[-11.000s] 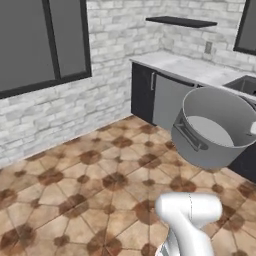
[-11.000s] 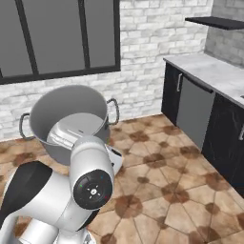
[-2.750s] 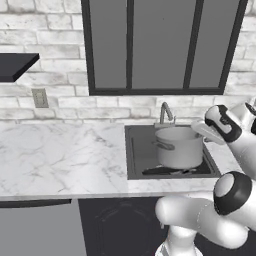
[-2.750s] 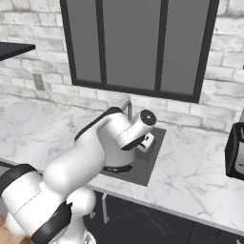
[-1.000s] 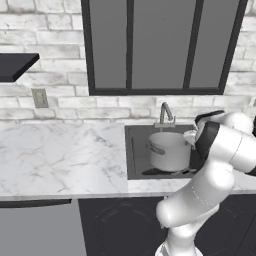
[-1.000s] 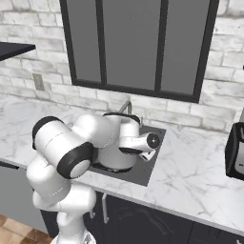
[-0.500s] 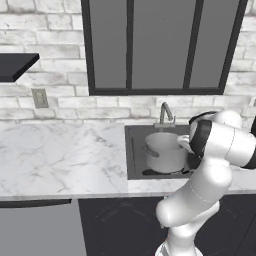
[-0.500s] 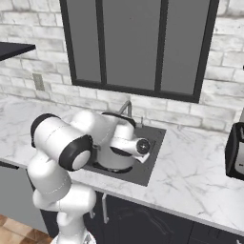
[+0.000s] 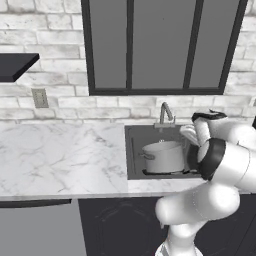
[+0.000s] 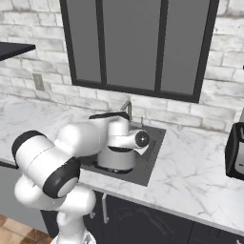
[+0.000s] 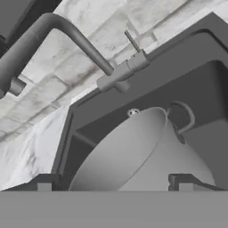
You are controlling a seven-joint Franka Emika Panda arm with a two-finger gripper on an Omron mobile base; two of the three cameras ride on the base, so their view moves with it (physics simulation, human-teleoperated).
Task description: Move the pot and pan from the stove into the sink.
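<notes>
The silver pot point(image 9: 162, 156) stands upright in the dark grey sink point(image 9: 134, 145), and in the right base view the pot point(image 10: 113, 158) is partly covered by my arm. A thin dark shape point(image 9: 150, 173) under the pot on the basin floor looks like the pan, though I cannot be sure. My gripper point(image 11: 113, 182) hangs just above the pot point(image 11: 133, 151), open, with its fingertips point(image 11: 44, 182) spread wide on either side of the rim and holding nothing. The stove is out of view.
The curved silver faucet point(image 9: 164, 112) rises behind the basin, close to my hand. White marble counter point(image 9: 60, 155) runs left of the sink and also to its right point(image 10: 200, 176). A dark appliance point(image 10: 235, 150) stands at the far right. A black shelf point(image 9: 15, 65) hangs at the upper left.
The pot came down a little and now rests in the sink. The jaws, shut on its rim half a second ago, have spread wide and let go.
</notes>
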